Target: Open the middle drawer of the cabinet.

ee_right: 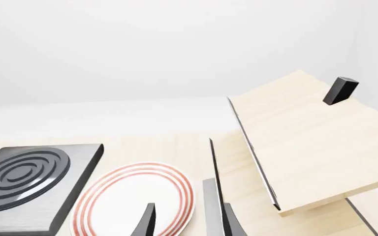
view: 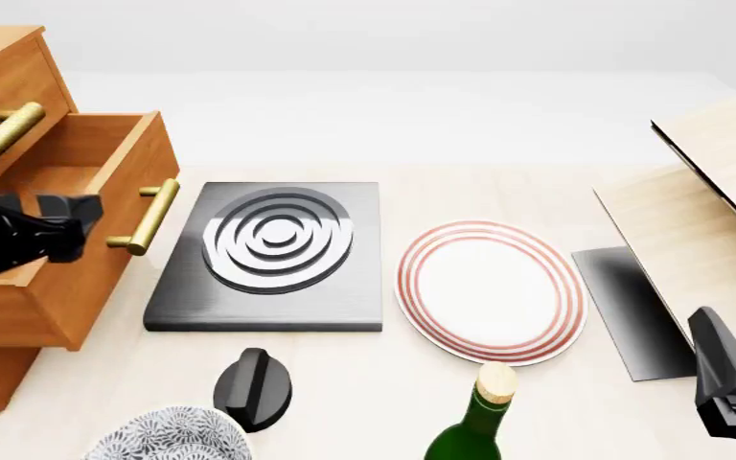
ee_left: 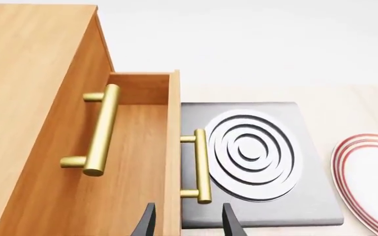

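The orange-brown cabinet (view: 4,72) stands at the table's left edge. Its middle drawer (view: 119,278) is pulled out to the right, and its brass handle (view: 150,217) faces the hob plate. In the left wrist view the drawer's front panel (ee_left: 173,123) and handle (ee_left: 202,164) lie just ahead of my left gripper (ee_left: 189,223). That gripper is open, with one dark finger on each side of the panel and nothing clamped. Seen from the front, the left gripper (view: 72,225) hovers over the open drawer. My right gripper (view: 724,359) is open and empty near the front right corner.
A grey hob plate with concentric rings (view: 272,254) lies right beside the drawer, then a red-rimmed plate (view: 490,287). A black knob (view: 253,388), a patterned bowl (view: 170,436) and a green bottle (view: 477,426) line the front edge. A pale wood box (view: 707,211) stands at the right.
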### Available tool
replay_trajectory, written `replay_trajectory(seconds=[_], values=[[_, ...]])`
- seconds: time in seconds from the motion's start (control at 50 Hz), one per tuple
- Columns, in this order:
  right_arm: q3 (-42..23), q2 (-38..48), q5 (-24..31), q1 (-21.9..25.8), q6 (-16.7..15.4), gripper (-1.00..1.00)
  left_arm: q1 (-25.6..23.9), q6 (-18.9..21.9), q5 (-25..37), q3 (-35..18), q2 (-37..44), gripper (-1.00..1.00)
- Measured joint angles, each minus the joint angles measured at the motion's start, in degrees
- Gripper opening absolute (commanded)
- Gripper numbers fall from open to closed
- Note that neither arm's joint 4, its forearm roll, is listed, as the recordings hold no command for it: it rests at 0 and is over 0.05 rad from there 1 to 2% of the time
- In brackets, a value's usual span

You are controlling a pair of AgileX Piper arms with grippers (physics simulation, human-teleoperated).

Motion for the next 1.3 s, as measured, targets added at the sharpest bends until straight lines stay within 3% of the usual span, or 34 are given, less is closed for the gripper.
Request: replay_trajectory(seconds=[0.7,1.3], values=[[0.00,-0.03,0.02,0.01,0.00,1.00,-0.67,-0.77,-3.78,3.44,3.78,1.00],[0.01,-0.01,0.00,0.01,0.00,1.00,-4.10,-2.37,-3.50,4.25,3.31,1.00]])
